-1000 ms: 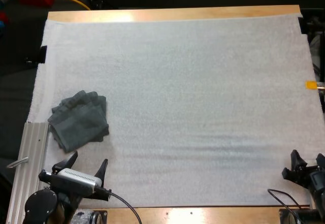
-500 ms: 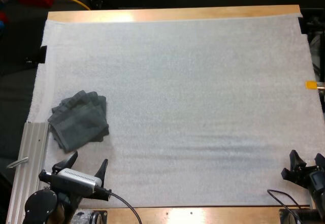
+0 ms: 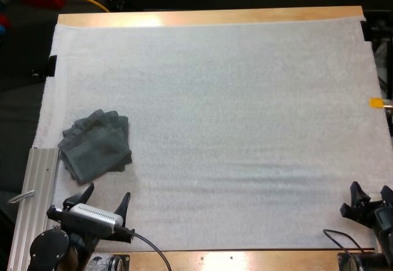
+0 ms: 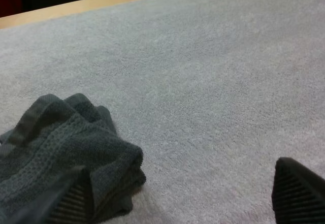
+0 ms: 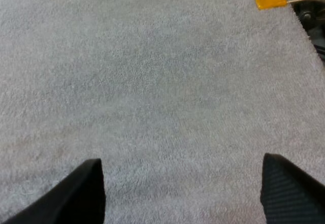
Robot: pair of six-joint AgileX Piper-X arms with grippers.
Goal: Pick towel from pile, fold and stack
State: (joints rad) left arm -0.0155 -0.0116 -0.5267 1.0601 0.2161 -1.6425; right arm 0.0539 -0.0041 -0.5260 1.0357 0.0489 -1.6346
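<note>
Both splayed: left hand (image 3: 108,192), right hand (image 3: 371,188)

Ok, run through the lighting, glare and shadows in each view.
High view: glare on the wooden table at its far edge, white mat evenly lit. Left wrist view: a soft shadow under the folded towel stack. Right wrist view: flat, even light on the mat, no glare.

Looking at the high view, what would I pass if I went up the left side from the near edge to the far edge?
Left claw → dark grey-green towels → white mat → wooden table at its far edge.
</note>
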